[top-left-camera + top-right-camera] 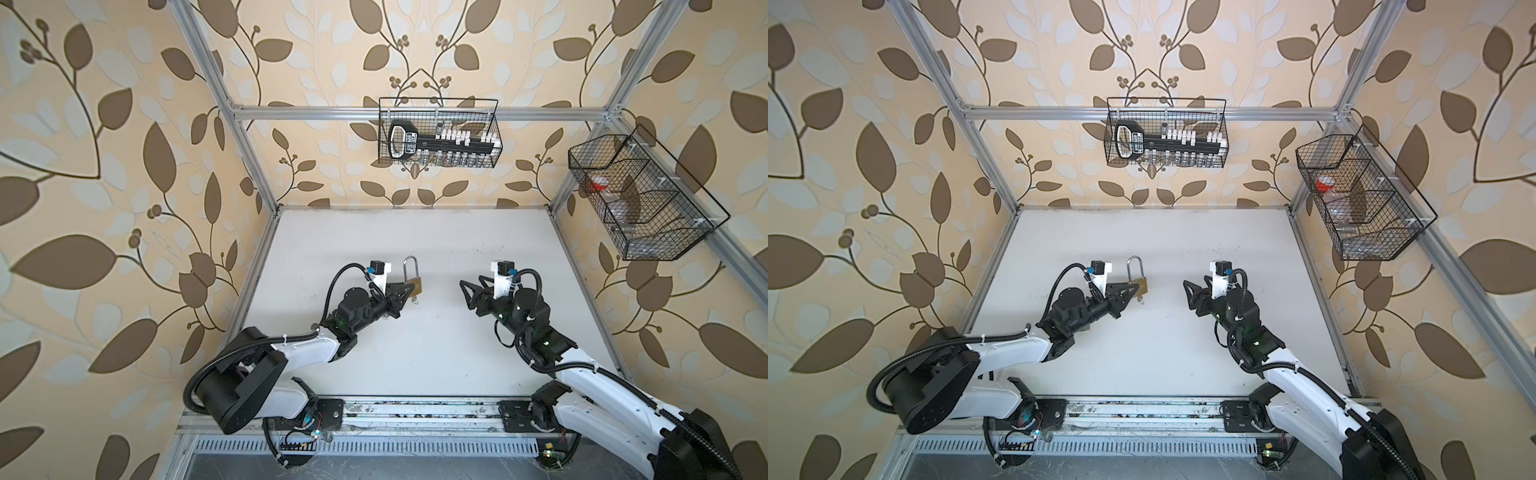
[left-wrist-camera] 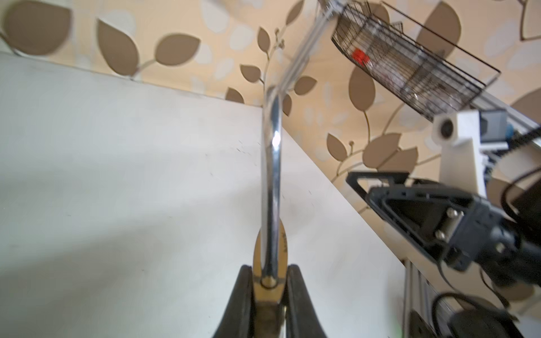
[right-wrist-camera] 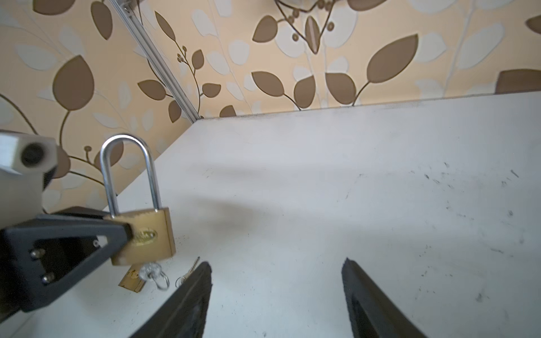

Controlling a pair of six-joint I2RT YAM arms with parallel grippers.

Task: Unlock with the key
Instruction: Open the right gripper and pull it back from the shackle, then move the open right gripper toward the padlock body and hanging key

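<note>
The left pincer [image 2: 269, 295] is clenched on the brass body of a padlock [image 3: 147, 234], holding it well above the white desk [image 1: 415, 232] near the middle, with the steel shackle [image 3: 124, 137] pointing up and both its legs meeting the body. A key [image 3: 150, 270] with a small ring sticks out of the padlock's underside. The right pincer [image 3: 276, 264] is released and empty, hovering over the desk well to the right of the padlock.
</note>
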